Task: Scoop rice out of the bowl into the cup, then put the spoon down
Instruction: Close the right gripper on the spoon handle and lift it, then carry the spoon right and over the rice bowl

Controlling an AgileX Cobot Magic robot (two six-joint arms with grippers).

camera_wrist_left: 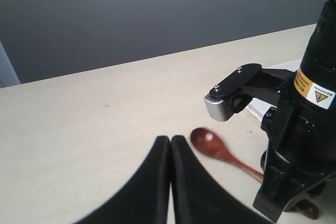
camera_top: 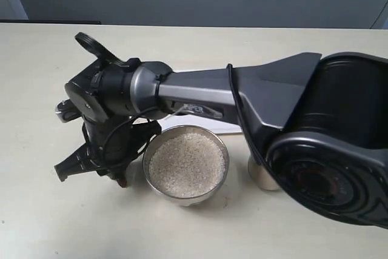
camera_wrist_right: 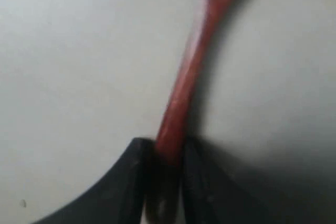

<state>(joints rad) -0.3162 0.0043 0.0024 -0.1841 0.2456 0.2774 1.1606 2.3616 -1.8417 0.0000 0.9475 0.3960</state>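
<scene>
My right jaws are clamped on the spoon (camera_wrist_right: 184,93) by its thin handle, its oval head down on the surface (camera_top: 60,222) just beside the bowl (camera_top: 147,168) of rice (camera_top: 188,163). The cup (camera_top: 262,177) sits to the bowl's right, half hidden under my arm. My left jaws are pressed together, empty.

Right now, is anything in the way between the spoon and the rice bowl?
Nothing visible does. The right gripper holds the spoon by its handle just left of the bowl, and the rice lies uncovered. The gripper's body hides part of the gap in the exterior view.
</scene>
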